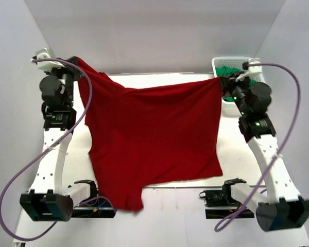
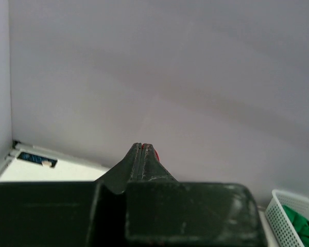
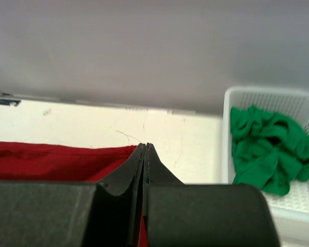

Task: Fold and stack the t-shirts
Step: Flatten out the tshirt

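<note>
The deep red t-shirt (image 1: 154, 134) hangs spread in the air between my two grippers, its lower part draping down over the table's near edge. My left gripper (image 1: 77, 62) is shut on its top left corner; in the left wrist view (image 2: 142, 145) only a sliver of red cloth (image 2: 156, 154) shows beside the shut fingers. My right gripper (image 1: 220, 78) is shut on its top right corner; the right wrist view (image 3: 146, 145) shows the red cloth (image 3: 56, 162) stretching left from the shut fingers. Bright green t-shirts (image 3: 268, 146) lie bunched in the basket, also in the top view (image 1: 232, 70).
The white lattice basket (image 1: 227, 105) stands at the table's far right, just behind my right gripper; it shows in the right wrist view (image 3: 229, 134) and left wrist view (image 2: 278, 218). White walls enclose the table (image 1: 159, 78) on three sides.
</note>
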Robot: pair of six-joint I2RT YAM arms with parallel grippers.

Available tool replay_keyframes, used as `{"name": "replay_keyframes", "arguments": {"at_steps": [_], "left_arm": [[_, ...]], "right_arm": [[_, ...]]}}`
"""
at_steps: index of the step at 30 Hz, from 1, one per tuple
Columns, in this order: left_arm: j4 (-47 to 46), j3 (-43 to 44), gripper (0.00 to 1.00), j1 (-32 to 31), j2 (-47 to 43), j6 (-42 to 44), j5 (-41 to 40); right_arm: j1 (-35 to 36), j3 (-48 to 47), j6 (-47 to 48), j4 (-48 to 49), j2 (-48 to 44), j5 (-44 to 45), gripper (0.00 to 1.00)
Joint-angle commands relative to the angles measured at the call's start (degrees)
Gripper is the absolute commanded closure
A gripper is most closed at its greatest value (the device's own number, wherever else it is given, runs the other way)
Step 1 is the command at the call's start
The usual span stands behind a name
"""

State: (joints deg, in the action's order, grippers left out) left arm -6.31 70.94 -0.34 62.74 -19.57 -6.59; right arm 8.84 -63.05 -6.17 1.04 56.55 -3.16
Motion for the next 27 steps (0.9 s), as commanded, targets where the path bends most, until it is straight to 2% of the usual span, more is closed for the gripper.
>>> {"name": "replay_keyframes", "arguments": {"at_steps": [1, 5, 10, 18, 24, 25, 27], "left_arm": [[-5.91, -1.58, 1.00, -0.10, 1.23, -2.84, -0.53], [-9.60, -3.61, 1.00, -0.10, 7.03, -3.37, -1.06], [-11.79, -0.62, 1.00, -0.10, 17.31, -2.76, -1.06], [-16.99, 8.77, 1.00, 0.42, 33.75, -2.75, -2.90], [-17.51, 20.02, 1.00, 0.43, 48.42, -2.75, -4.57], [-17.51, 22.81, 1.00, 0.43, 50.18, -2.75, -4.57], [-17.51, 27.03, 1.00, -0.10, 53.78, -2.75, -6.68]], "right_arm": [[-0.31, 1.07, -1.91, 8.36, 2.58, 2.36, 1.00], [-0.32, 0.30, -2.09, 9.60, 10.82, 5.35, 1.00], [-0.32, -4.09, -1.38, 10.91, 20.32, 5.44, 1.00], [-1.02, -15.95, -0.42, 16.45, 39.67, 6.06, 1.00], [-1.28, -35.28, 0.99, 14.88, 57.16, 6.32, 1.00], [-1.37, -42.26, 0.99, 12.52, 61.18, 6.58, 1.00], [-1.54, -46.62, 1.08, 10.75, 67.85, 7.28, 1.00]]}}
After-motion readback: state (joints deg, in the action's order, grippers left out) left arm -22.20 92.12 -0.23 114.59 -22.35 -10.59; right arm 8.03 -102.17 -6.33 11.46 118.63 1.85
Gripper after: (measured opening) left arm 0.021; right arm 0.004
